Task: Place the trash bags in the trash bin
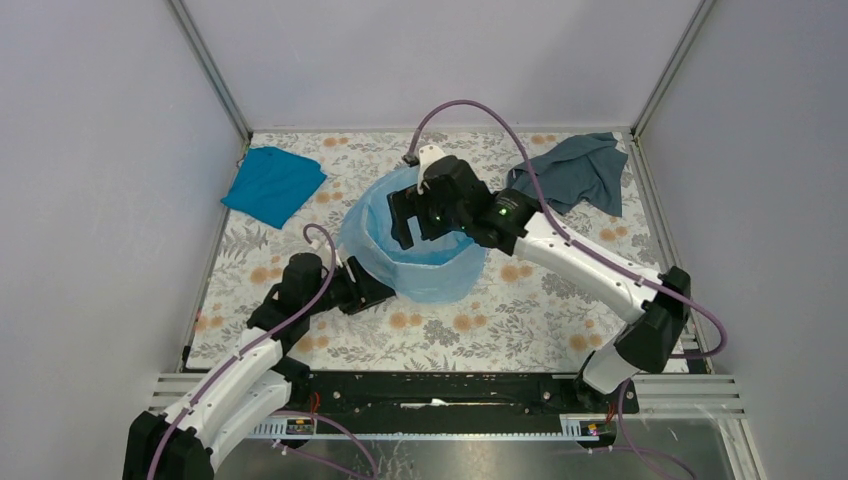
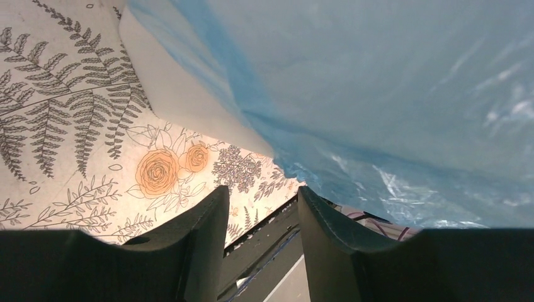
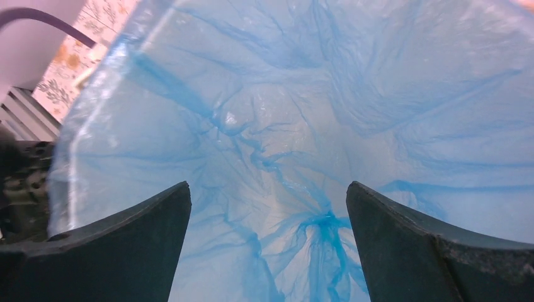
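The light-blue translucent trash bag [image 1: 440, 275] is spread over the trash bin, lines its inside and hangs down its outer wall. In the left wrist view the bag [image 2: 390, 94] covers most of the bin, with a strip of white bin wall [image 2: 170, 82] bare. My right gripper [image 1: 415, 225] is open above the bin's mouth; its view looks down into the lined inside [image 3: 283, 126], with nothing between the jaws [image 3: 267, 189]. My left gripper [image 1: 375, 290] is open and empty at the bin's lower left side, its jaws [image 2: 261, 192] just below the bag's hem.
A teal-blue cloth [image 1: 272, 185] lies at the back left and a grey-blue cloth [image 1: 580, 170] at the back right. The floral table cover [image 1: 520, 310] is enclosed by grey walls. A metal rail [image 1: 450, 395] runs along the near edge.
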